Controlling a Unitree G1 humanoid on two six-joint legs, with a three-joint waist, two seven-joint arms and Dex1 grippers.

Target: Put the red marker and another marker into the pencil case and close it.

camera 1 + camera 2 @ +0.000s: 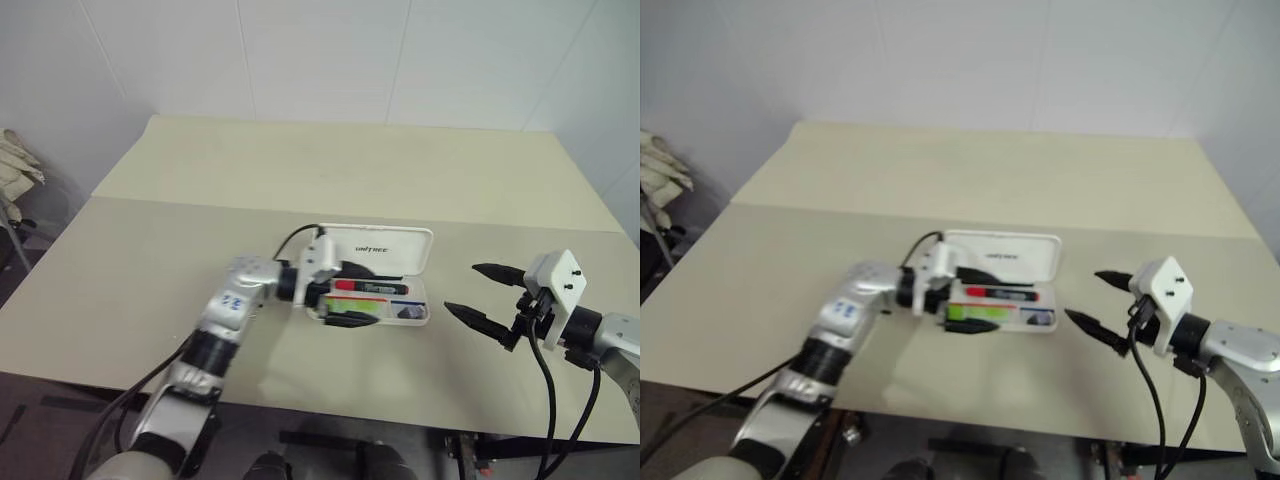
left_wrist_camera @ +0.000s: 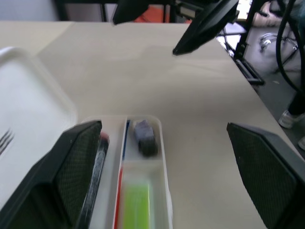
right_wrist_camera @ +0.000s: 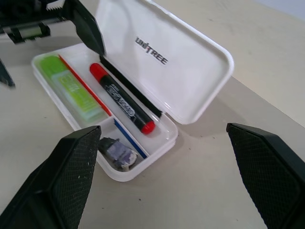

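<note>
The red marker lies inside the open pencil case [image 3: 119, 119], nearer its lid, a flat green block [image 3: 69, 86] alongside. Left gripper [image 1: 352, 295] spread wide over the case, empty; right gripper [image 1: 483, 297] beside it, wide, empty.

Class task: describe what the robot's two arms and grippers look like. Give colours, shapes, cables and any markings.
Both arms are silver-grey with black joints. The left gripper and right gripper each have a white housing and two black tapered fingers with textured pads. Black cables loop off each wrist; small blue marks sit on the left forearm.

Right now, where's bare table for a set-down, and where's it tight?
Free: the far half of the table beyond the pencil case, plus the strip between case and right gripper. Tight: the case's left end, where the open left gripper straddles it.
</note>
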